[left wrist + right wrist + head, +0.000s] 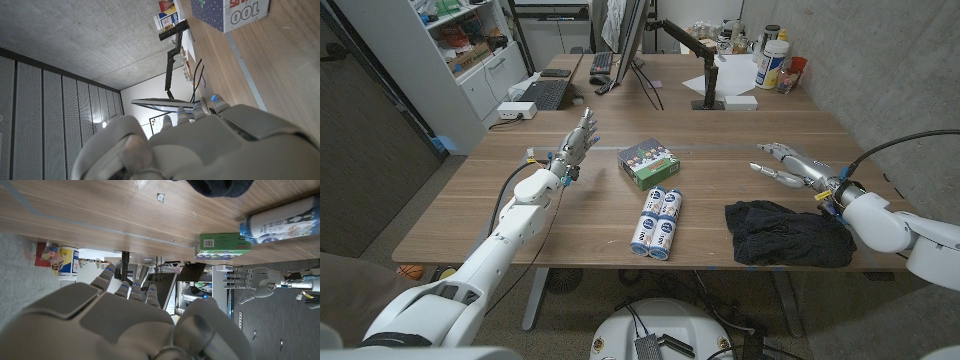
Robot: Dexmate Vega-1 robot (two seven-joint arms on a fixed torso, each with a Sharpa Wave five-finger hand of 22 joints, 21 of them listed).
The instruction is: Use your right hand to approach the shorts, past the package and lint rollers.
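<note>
The desk (720, 150) is wood with a smooth, lightly sheened top and visible grain. The shorts (788, 234) are dark, matt cloth, soft and rumpled. The package (649, 162) looks like printed cardboard, green with a slight gloss. The lint rollers (658, 222) are wrapped in shiny blue-and-white printed film. The right hand (788, 164) has grey metallic-looking fingers; the left hand (578, 139) is similar. Both arms wear smooth, glossy white plastic shells. The wall behind is rough, matt concrete.
</note>
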